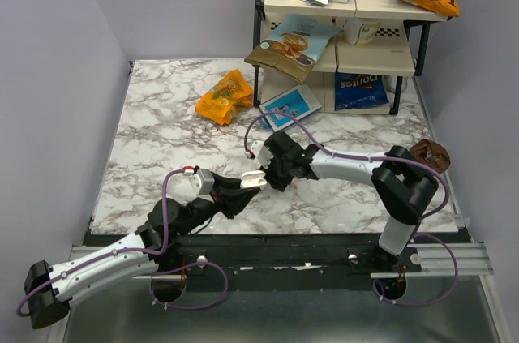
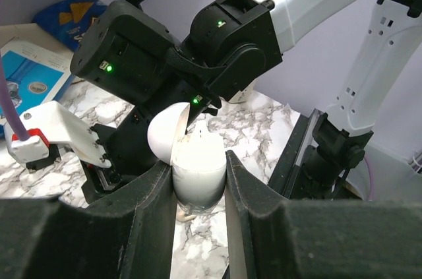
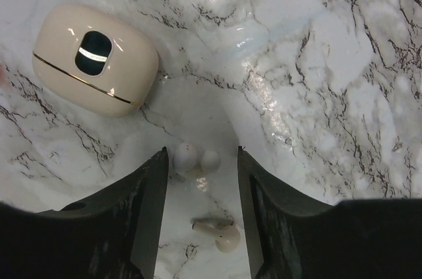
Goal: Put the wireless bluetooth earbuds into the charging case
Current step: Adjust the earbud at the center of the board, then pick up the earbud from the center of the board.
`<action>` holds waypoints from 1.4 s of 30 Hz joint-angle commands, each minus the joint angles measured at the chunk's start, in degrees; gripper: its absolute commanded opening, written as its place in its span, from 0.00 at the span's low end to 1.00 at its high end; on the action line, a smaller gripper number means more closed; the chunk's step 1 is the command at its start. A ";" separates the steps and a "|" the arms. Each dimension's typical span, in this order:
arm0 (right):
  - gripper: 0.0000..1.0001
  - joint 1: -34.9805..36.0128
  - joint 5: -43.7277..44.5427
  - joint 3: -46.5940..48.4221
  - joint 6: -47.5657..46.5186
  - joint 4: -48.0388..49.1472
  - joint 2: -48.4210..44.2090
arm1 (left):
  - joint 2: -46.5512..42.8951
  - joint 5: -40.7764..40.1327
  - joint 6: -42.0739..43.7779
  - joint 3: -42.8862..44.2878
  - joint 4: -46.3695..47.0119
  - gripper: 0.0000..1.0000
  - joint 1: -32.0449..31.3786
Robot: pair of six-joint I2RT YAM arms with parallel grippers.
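Even bright light, marble glare, blurred near foreground

A white marble-patterned table (image 1: 162, 140) with dark grey veins fills the middle of the top view, its surface glossy and catching pale glare in the right wrist view. Plain light grey walls (image 1: 49, 51) close it in on the left, back and right. At the back right corner stands a black-framed shelf (image 1: 340, 43) with cream boards, set on the table against the wall. Along the near edge runs a metal rail (image 1: 454, 258), and below it lies a dull grey floor (image 1: 324, 319). The light is even and soft, with no hard shadows.
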 commanded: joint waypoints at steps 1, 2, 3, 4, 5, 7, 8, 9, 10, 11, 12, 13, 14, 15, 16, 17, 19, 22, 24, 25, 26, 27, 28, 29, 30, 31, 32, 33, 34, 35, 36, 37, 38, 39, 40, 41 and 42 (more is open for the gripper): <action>0.60 -0.14 2.82 1.28 2.19 -0.54 -4.05 | 0.28 -1.11 0.52 0.15 0.69 0.00 -0.61; 0.61 -0.14 3.34 1.28 2.63 -0.19 -5.02 | 0.37 -1.11 0.61 0.23 0.69 0.00 -0.61; 0.62 -0.14 3.96 1.10 3.85 -0.02 -5.90 | 0.46 -1.03 0.52 0.24 0.77 0.00 -0.61; 0.64 -0.14 4.31 0.93 4.56 0.07 -8.09 | 0.55 -1.03 0.52 0.41 0.69 0.00 -0.61; 0.65 -0.14 5.71 0.49 5.35 0.42 -8.98 | 0.64 -1.03 0.61 0.41 0.69 0.00 -0.70; 0.65 -0.23 6.68 -0.30 8.68 0.69 -11.43 | 0.64 -1.20 0.52 0.50 0.77 0.00 -0.70; 0.65 -0.14 7.82 -1.78 10.18 1.65 -12.41 | 0.55 -1.29 0.52 0.50 0.86 0.00 -0.70; 0.65 -0.14 9.05 -2.50 14.72 2.18 -13.02 | 0.55 -1.38 0.52 0.50 0.78 0.00 -0.79; 0.65 -0.23 10.02 -3.02 18.07 2.27 -13.55 | 0.64 -1.55 0.52 0.41 0.69 0.00 -0.79; 0.65 -0.23 9.25 -3.99 20.63 3.14 -14.78 | 0.55 -1.73 0.44 0.32 0.69 0.00 -0.70; 0.64 -0.31 9.41 -6.35 27.35 4.02 -15.48 | 0.55 -1.99 0.43 0.24 0.60 0.00 -0.79; 0.63 -0.40 9.41 -7.76 30.99 4.81 -16.19 | 0.55 -2.25 0.35 0.06 0.60 0.00 -0.79; 0.62 -0.40 8.20 -8.73 34.33 6.30 -16.63 | 0.46 -2.43 0.35 0.06 0.69 0.00 -0.79; 0.61 -0.32 7.84 -11.53 41.50 7.27 -17.68 | 0.55 -2.78 0.35 0.06 0.43 0.00 -0.79; 0.58 -0.32 7.40 -12.77 44.61 8.41 -18.04 | 0.55 -3.05 0.43 0.06 0.34 0.00 -0.88; 0.57 -0.32 5.13 -13.57 46.91 10.69 -18.21 | 0.64 -3.22 0.35 0.06 0.33 0.00 -0.88; 0.54 -0.32 4.93 -15.24 52.89 12.02 -18.22 | 0.90 -3.31 0.43 0.15 0.33 0.00 -0.88; 0.50 -0.32 5.98 -14.37 55.81 12.20 -17.25 | 1.25 -3.49 0.43 0.24 0.07 0.00 -0.79; 0.48 -0.32 7.91 -13.67 55.90 11.41 -16.64 | 1.34 -3.49 0.35 0.32 -0.10 0.00 -0.88; 0.48 -0.32 8.18 -13.32 55.90 11.24 -15.68 | 1.17 -3.49 0.35 0.32 -0.19 0.00 -0.79; 0.47 -0.40 8.53 -12.44 55.81 10.45 -15.23 | 0.99 -3.75 0.26 0.24 -0.37 0.00 -0.88; 0.46 -0.40 8.53 -12.09 55.63 10.36 -14.71 | 0.81 -3.93 0.26 0.24 -0.63 0.00 -0.88; 0.46 -0.40 8.53 -11.91 55.72 10.27 -14.27 | 0.55 -4.01 0.35 0.15 -0.72 0.00 -0.88; 0.44 -0.58 8.71 -11.73 55.98 9.92 -13.39 | 0.46 -4.19 0.26 -0.03 -0.72 0.00 -0.88; 0.43 -0.67 8.80 -11.82 56.77 9.92 -13.12 | 0.20 -4.36 0.17 -0.12 -0.89 0.00 -0.88; 0.43 -1.02 8.80 -11.99 57.21 9.92 -12.94 | 0.02 -4.45 0.26 -0.20 -0.98 0.00 -0.96; 0.42 -1.19 8.89 -12.26 57.82 9.92 -12.68 | 0.02 -4.54 0.26 -0.29 -1.07 0.00 -0.96; 0.41 -1.37 8.71 -12.61 58.87 10.09 -12.59 | -0.07 -4.63 0.26 -0.29 -1.16 0.00 -0.88; 0.41 -1.81 8.62 -12.61 59.23 10.01 -12.42 | 0.02 -4.63 0.26 -0.38 -1.07 0.00 -0.88; 0.40 -2.07 8.80 -12.70 59.58 10.00 -12.24 | 0.02 -4.72 0.26 -0.38 -1.16 0.00 -0.88; 0.40 -2.16 8.80 -12.87 60.02 10.00 -12.24 | 0.11 -4.72 0.26 -0.29 -1.16 0.00 -0.88; 0.40 -2.42 9.06 -12.96 60.64 10.09 -12.33 | 0.28 -4.72 0.26 -0.29 -1.16 0.00 -0.96; 0.40 -2.43 9.15 -12.96 60.90 10.01 -12.41 | 0.29 -4.72 0.26 -0.21 -1.16 0.00 -0.88; 0.39 -2.69 9.24 -12.96 60.91 9.92 -12.33 | 0.29 -4.72 0.35 -0.20 -1.25 0.00 -0.96; 0.39 -2.95 9.41 -13.05 61.25 9.83 -12.33 | 0.37 -4.72 0.26 -0.29 -1.25 0.00 -0.88; 0.39 -3.04 9.41 -13.14 61.34 9.92 -12.24 | 0.29 -4.72 0.26 -0.29 -1.25 0.00 -0.96; 0.38 -3.21 9.07 -13.14 61.43 9.83 -12.15 | 0.29 -4.72 0.26 -0.29 -1.25 0.00 -0.96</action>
